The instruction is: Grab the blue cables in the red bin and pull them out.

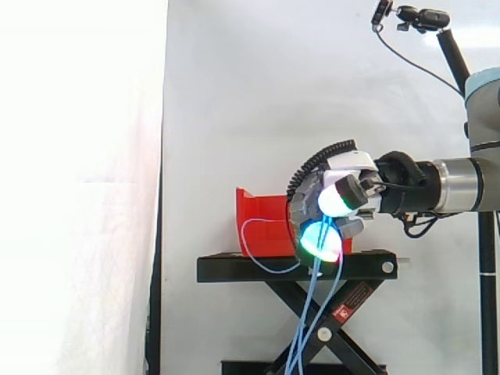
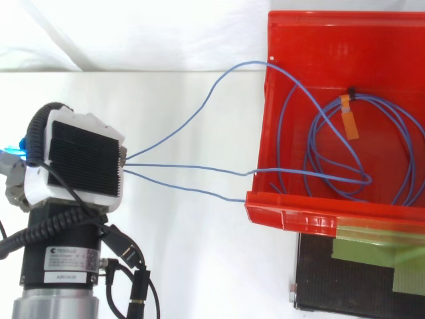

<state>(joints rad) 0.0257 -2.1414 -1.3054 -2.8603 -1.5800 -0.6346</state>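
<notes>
1. Gripping the blue cables in curled fingers, with the hand held well apart from the red bin.
2. Stretching in three strands over the bin's wall, with a coil lying inside.
3. Dangling in loose lengths below the hand, past the black stand.
</notes>
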